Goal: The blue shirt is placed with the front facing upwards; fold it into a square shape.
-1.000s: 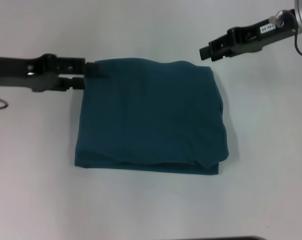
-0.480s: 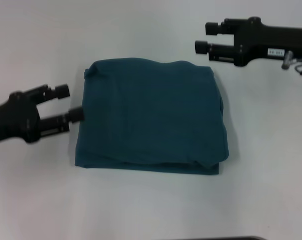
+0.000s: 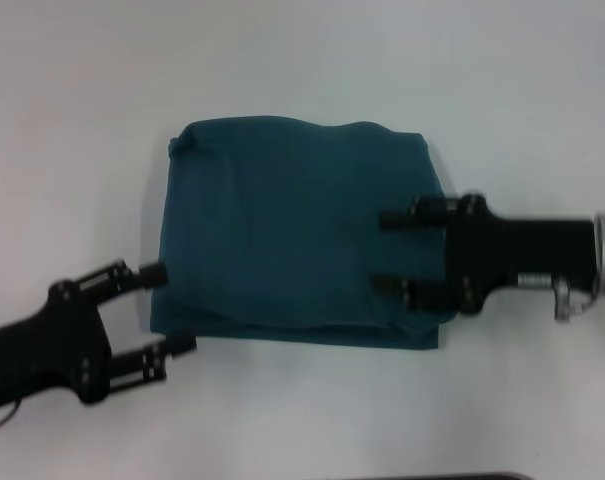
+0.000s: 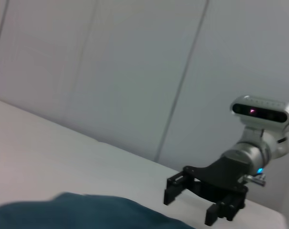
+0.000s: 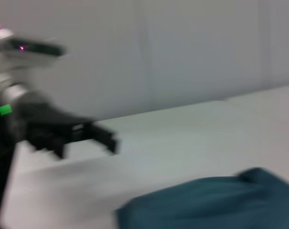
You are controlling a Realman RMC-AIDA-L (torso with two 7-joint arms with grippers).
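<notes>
Both arms swung in: right gripper [image 3: 390, 252] open over the folded shirt's [image 3: 282, 230] three o'clock edge, left gripper [image 3: 172, 308] open at seven, tidying.

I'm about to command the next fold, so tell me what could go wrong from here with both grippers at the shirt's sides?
1. The right gripper, open, overlaps the blue shirt's right edge; closing could pinch only the top layers and pull the fold apart.
2. The left gripper, open, sits at the near left corner, higher than the right one; an uneven lift may skew the square.
3. The near right corner already looks bunched and could wrinkle further.
</notes>
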